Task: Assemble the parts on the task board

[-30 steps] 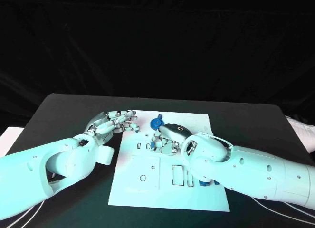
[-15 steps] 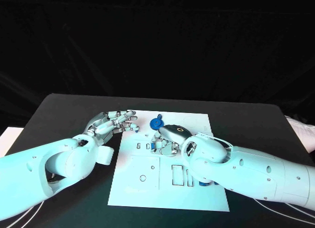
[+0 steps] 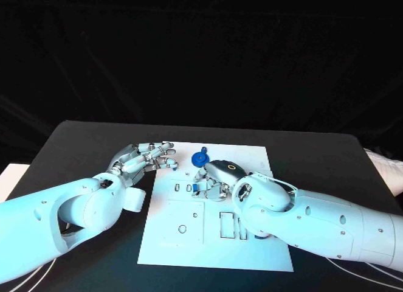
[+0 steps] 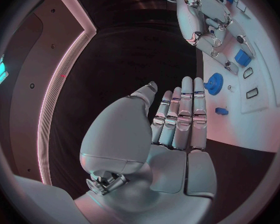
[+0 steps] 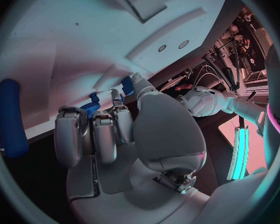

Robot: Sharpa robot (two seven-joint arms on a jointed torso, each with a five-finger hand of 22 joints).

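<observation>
the right hand (image 3: pixel 214 176) in the head view rests low over the middle of the task board (image 3: pixel 175 240), fingers curled down around a small blue part (image 3: pixel 194 187) at their tips; it appears to be pinching that part against the board, though the contact itself is partly hidden. the left hand (image 3: pixel 144 157) hovers just beside the board's left far edge, fingers together and extended, holding nothing. a blue round part (image 3: pixel 199 159) stands on the board's far end between the two hands, with a smaller blue piece just beyond it. the board lies in the centre of the black desk (image 3: pixel 78 140). in the left wrist view, the left hand (image 4: pixel 177 117) is flat and empty, its fingertips (image 4: pixel 187 82) pointing toward the board (image 4: pixel 264 119); the round part (image 4: pixel 213 83) and a small blue piece (image 4: pixel 221 111) lie ahead of them, and the right hand (image 4: pixel 209 22) works further along beside a blue block (image 4: pixel 242 57). in the right wrist view, the right hand (image 5: pixel 105 129) presses close to the board's white surface (image 5: pixel 65 45), with a blue part (image 5: pixel 126 84) at the fingertips and a blue cylinder (image 5: pixel 10 117) lying to one side. judged from this, the step in hand is seating the pinched part into its recess. to do it well, keep the part square to the board, press straight down without twisting, and bring the left hand onto the board's edge to stop it sliding.
</observation>
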